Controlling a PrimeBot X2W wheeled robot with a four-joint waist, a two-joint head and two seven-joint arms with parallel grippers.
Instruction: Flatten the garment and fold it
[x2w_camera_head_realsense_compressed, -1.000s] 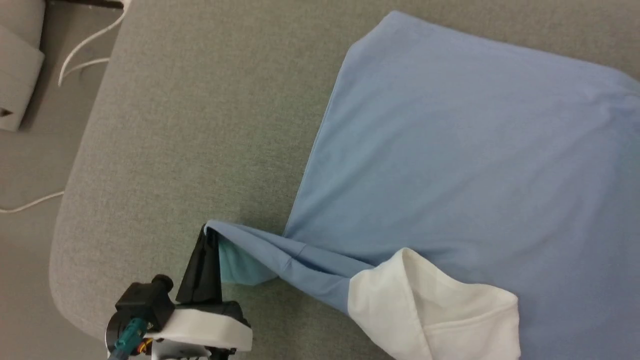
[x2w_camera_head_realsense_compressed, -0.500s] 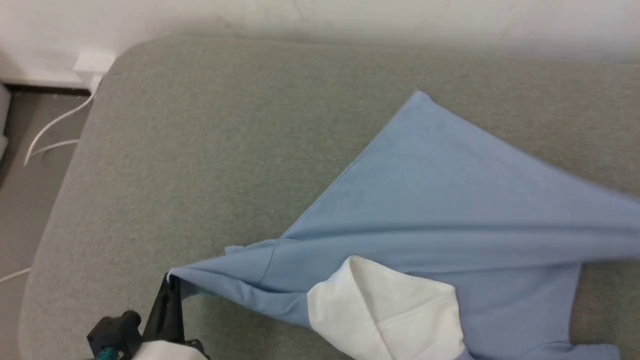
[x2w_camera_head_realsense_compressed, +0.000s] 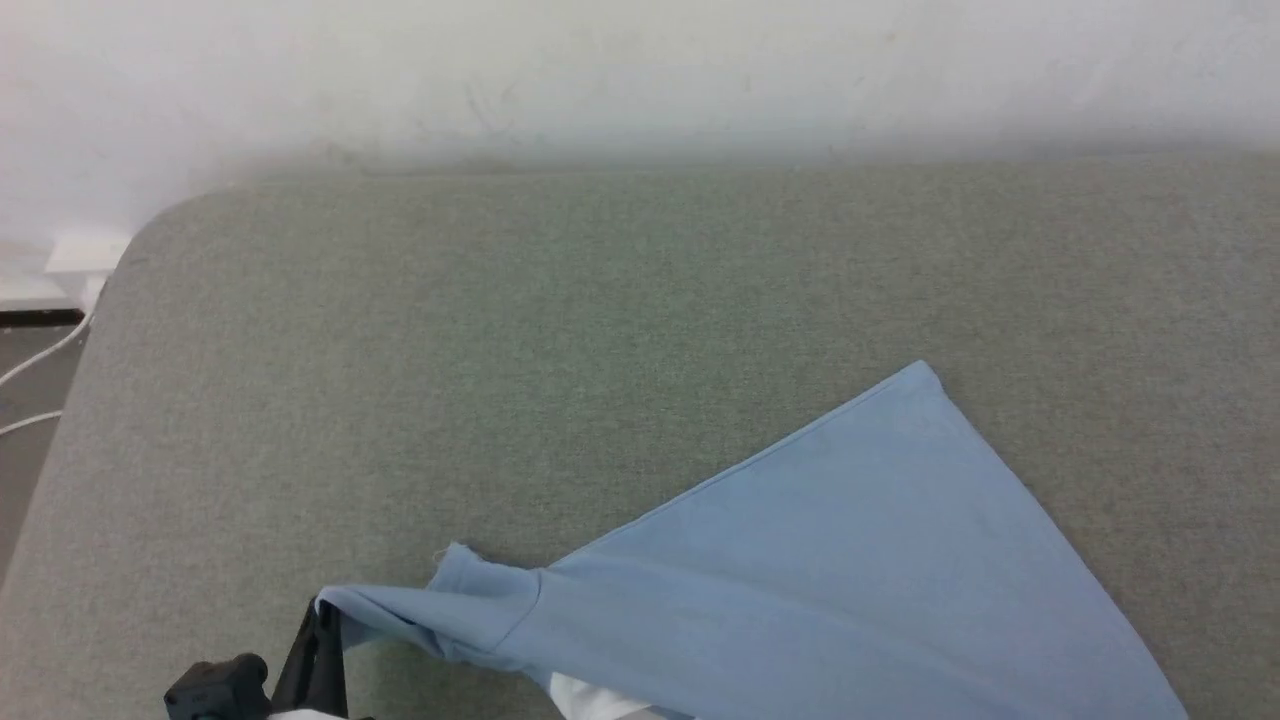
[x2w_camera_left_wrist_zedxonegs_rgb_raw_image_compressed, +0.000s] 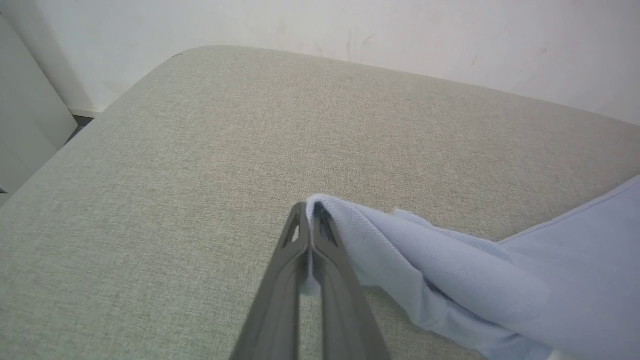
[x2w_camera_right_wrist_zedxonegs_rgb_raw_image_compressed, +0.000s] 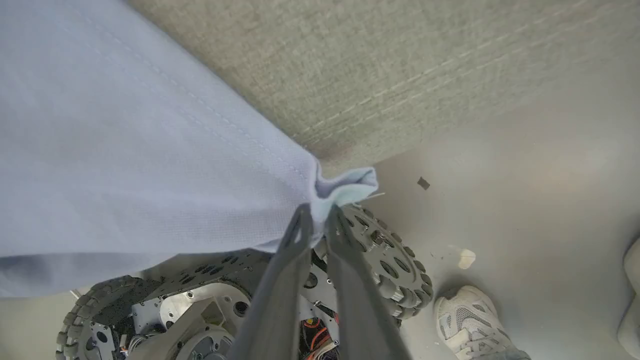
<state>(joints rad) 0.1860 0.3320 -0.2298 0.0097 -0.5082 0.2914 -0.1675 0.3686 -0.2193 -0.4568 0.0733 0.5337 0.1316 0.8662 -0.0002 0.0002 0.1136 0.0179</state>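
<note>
Left gripper (x2w_camera_head_realsense_compressed: 325, 625), head view: mine, at the near left of the grey padded table (x2w_camera_head_realsense_compressed: 600, 300), fingers clamped on the sleeve end of the garment (x2w_camera_head_realsense_compressed: 800, 580).
- Garment: light blue, spread along the table's near edge from the sleeve rightward, with one pointed corner reaching toward the table's middle.
- Collar (x2w_camera_head_realsense_compressed: 590, 702): a white sliver at the near edge, under the blue cloth.
- White wall (x2w_camera_head_realsense_compressed: 640, 70): behind the table's far edge.

Left wrist view:
- My left gripper (x2w_camera_left_wrist_zedxonegs_rgb_raw_image_compressed: 310, 215): both fingers pressed together, with a fold of sleeve cloth pinched at the tips.
- Garment (x2w_camera_left_wrist_zedxonegs_rgb_raw_image_compressed: 475, 290): trails from the tips to the right and lies on the table (x2w_camera_left_wrist_zedxonegs_rgb_raw_image_compressed: 250, 125).
- Wall (x2w_camera_left_wrist_zedxonegs_rgb_raw_image_compressed: 400, 25): beyond the far edge.

Right wrist view:
- My right gripper (x2w_camera_right_wrist_zedxonegs_rgb_raw_image_compressed: 317, 217): fingers a narrow gap apart, with a hemmed corner of the garment (x2w_camera_right_wrist_zedxonegs_rgb_raw_image_compressed: 125, 150) caught between the tips.
- Cloth: held clear of the table's edge (x2w_camera_right_wrist_zedxonegs_rgb_raw_image_compressed: 400, 65), in the air above my wheeled base (x2w_camera_right_wrist_zedxonegs_rgb_raw_image_compressed: 390, 260).
- Floor (x2w_camera_right_wrist_zedxonegs_rgb_raw_image_compressed: 525, 175): pale grey, with a person's pale shoe (x2w_camera_right_wrist_zedxonegs_rgb_raw_image_compressed: 465, 315) on it just beside one wheel.
</note>
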